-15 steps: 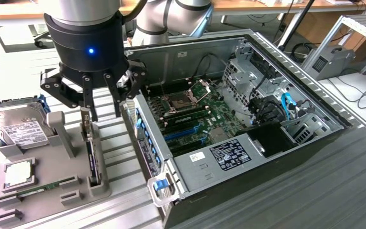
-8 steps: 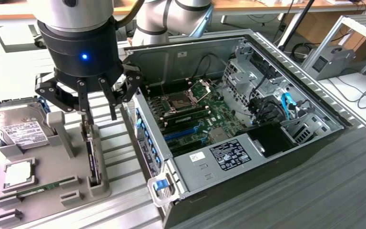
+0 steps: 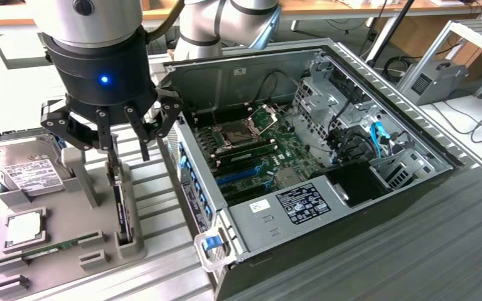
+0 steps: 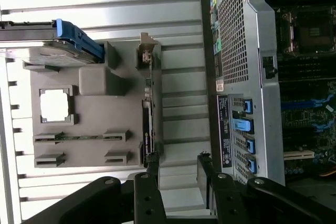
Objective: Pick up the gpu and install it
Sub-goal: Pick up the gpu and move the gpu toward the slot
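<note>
The gpu (image 3: pixel 123 210) stands on its edge in a slot of the grey holder (image 3: pixel 86 216), seen as a thin dark card with a metal bracket at one end. My gripper (image 3: pixel 125 152) hangs just above the holder, over the card's far end, open with nothing between its fingers. In the wrist view the gpu (image 4: pixel 149 121) runs in a line toward one black finger (image 4: pixel 153 167), while the gap of the gripper (image 4: pixel 178 169) lies beside the card, toward the case. The open computer case (image 3: pixel 224 213) lies at the exterior view's right, with its motherboard (image 3: pixel 253 153) exposed.
On the grey holder (image 4: pixel 100 111) also sit a silver hard drive (image 3: pixel 23 166), a square processor chip (image 3: pixel 25 227) and a narrow memory stick (image 3: pixel 53 249). The case wall (image 4: pixel 236 51) stands close beside the holder. Blue cables (image 3: pixel 379 138) and drive cages fill the case's far side.
</note>
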You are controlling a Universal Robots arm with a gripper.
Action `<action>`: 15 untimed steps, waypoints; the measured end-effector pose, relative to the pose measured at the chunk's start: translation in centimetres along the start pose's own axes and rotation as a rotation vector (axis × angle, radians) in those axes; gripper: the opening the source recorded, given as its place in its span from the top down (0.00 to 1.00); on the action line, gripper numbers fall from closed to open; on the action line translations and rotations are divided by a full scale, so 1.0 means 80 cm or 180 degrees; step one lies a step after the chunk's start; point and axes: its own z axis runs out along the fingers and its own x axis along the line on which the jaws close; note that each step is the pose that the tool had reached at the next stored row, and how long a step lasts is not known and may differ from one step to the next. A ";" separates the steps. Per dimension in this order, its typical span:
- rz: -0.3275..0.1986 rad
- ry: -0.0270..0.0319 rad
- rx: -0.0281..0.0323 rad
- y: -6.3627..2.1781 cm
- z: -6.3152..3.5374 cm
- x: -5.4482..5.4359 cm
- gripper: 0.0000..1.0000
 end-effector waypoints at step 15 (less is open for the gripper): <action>0.0000 -0.0001 0.0005 -0.001 0.005 0.014 0.58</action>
